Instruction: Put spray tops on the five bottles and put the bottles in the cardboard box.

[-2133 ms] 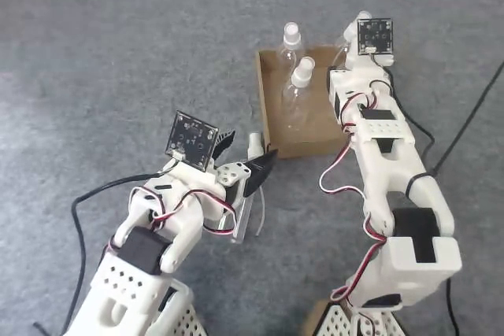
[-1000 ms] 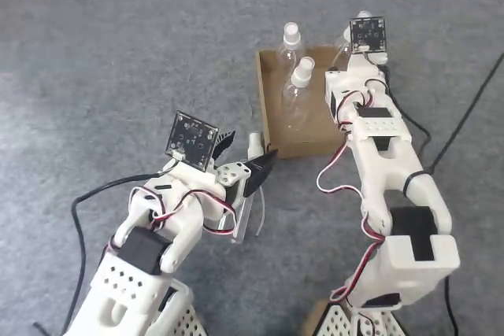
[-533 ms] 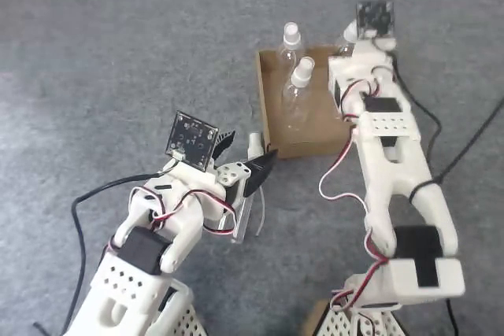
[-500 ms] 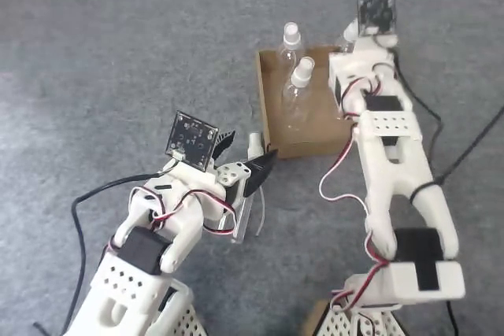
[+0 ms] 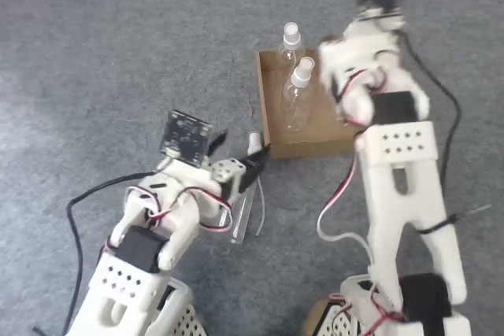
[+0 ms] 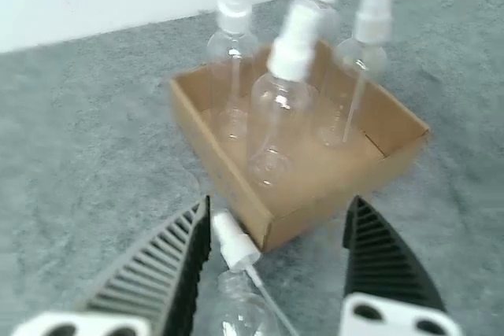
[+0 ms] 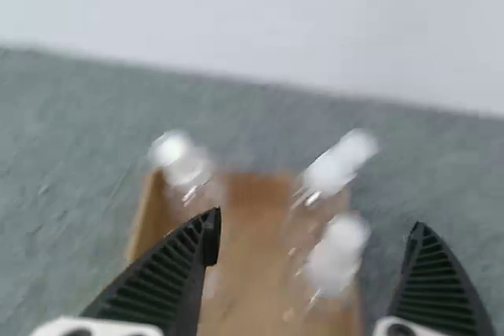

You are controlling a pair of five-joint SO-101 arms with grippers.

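**Right arm lifts away from the box; one bottle still on the carpet**

The right gripper [image 7: 313,226] has risen up and back, jaws spread wide and holding nothing. Below and ahead of it sits the cardboard box [image 7: 260,218], with the standing bottles [image 7: 335,253] wearing their spray tops. That reads as a delivery finished. The left gripper [image 6: 279,206] has eased back slightly, also splayed open and empty. The fifth bottle [image 6: 239,285] lies between its jaws, just short of the box's near corner. Whether its top is screwed home I cannot tell.
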